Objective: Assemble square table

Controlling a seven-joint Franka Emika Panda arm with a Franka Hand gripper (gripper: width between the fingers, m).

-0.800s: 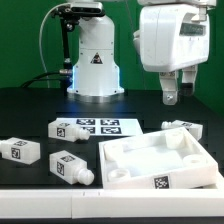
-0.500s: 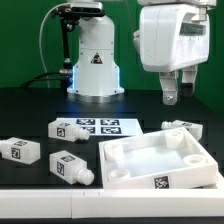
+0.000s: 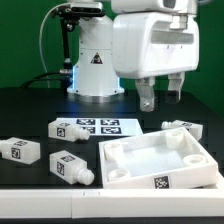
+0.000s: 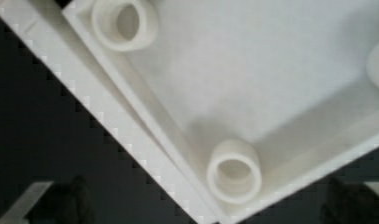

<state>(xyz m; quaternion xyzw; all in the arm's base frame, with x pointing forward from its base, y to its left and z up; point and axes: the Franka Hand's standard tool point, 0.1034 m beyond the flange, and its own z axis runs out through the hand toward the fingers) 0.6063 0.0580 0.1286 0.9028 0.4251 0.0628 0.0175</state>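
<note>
The white square table top point(image 3: 150, 152) lies rim-up on the black table at the exterior view's right, with a tag on its front wall. Three white tagged legs point(image 3: 18, 150) point(image 3: 70, 167) point(image 3: 66, 129) lie to its left, and one more leg point(image 3: 182, 128) lies behind it. My gripper point(image 3: 162, 92) hangs open and empty well above the top's back edge. The wrist view looks down on the table top point(image 4: 257, 80), with two round corner sockets point(image 4: 120, 22) point(image 4: 234, 168). My dark fingers point(image 4: 53, 200) stand wide apart on either side of one corner.
The marker board point(image 3: 100, 127) lies flat behind the legs. The arm's white base point(image 3: 95, 60) stands at the back with a cable beside it. A white ledge point(image 3: 40, 205) runs along the front edge.
The gripper has swung toward the exterior view's left and looks larger, now above the table top's back edge. The jaws stay open. No part on the table has moved.
</note>
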